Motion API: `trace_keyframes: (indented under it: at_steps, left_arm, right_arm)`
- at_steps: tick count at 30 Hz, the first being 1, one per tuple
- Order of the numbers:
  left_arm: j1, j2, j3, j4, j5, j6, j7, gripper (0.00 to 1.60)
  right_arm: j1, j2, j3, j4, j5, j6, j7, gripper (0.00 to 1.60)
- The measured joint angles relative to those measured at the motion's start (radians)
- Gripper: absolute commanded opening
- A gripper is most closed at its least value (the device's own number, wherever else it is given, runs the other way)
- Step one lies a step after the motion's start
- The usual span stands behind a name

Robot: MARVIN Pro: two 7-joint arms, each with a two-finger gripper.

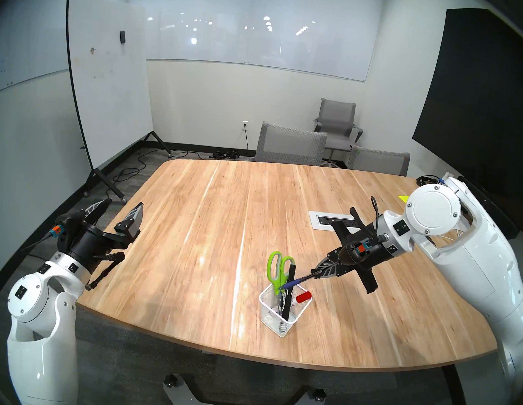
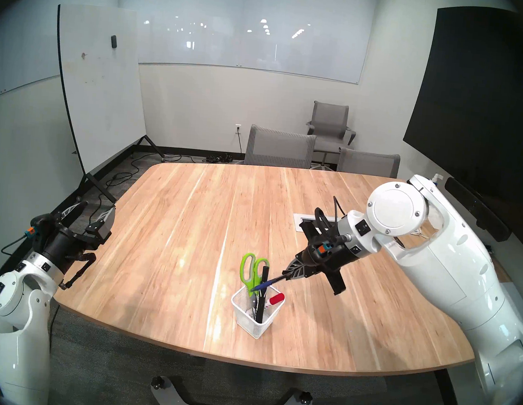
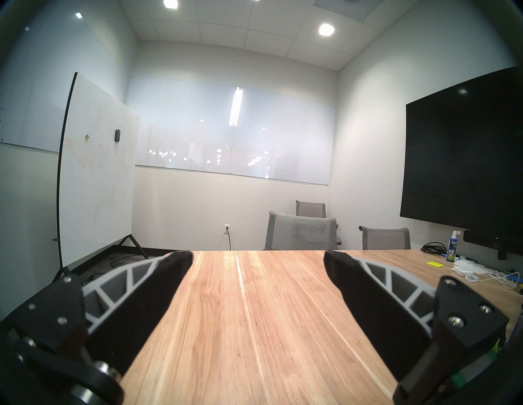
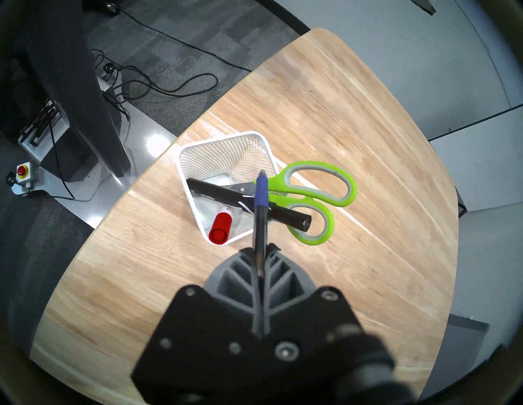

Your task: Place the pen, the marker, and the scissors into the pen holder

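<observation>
right gripper point(image 1: 316, 271) clamped on the pen point(image 1: 298, 280), fingers together around its barrel with no gap beyond the pen's own width; in the right wrist view the barrel runs straight out between the fingertips point(image 4: 249, 250), its blue grip and tip forward. the pen slants down toward the pen holder point(image 1: 281, 323), which stands near the front edge of the tabletop point(image 1: 208, 218), right of its middle. the tip lies over the holder's rim on the side where the scissors point(image 1: 277, 269) lean; whether it touches the scissors cannot be told. scissors blades-down in the holder, lime-green handle loops standing above the rim toward the far side. black marker point(image 1: 291, 282) upright beside them; a red-capped marker point(image 1: 302, 297) leans against the rim on the right.

step in hand, as judged: lowering the pen, the last item outside the holder. to do it well, steepen the pen toward upright and aim the tip at the bare mesh floor seen in the wrist view toward the top, away from the scissor handles and the crossed black marker. release only once the tip is well below the rim, or the pen may tip outward; a sideways push could slide or topple the light holder.

left gripper point(image 1: 117, 213) raised off the left edge of the tabletop, fingers wide apart, holding and touching nothing.
</observation>
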Motion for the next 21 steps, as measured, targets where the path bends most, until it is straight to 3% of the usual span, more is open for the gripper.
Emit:
trace_keyframes:
  at_steps: [21]
  left_arm:
    - [0.0,0.0,0.0,0.0,0.0,0.0,0.0,1.6]
  right_arm:
    - [0.008,-0.008,-0.021,-0.07,-0.082,-0.071,0.001,0.0]
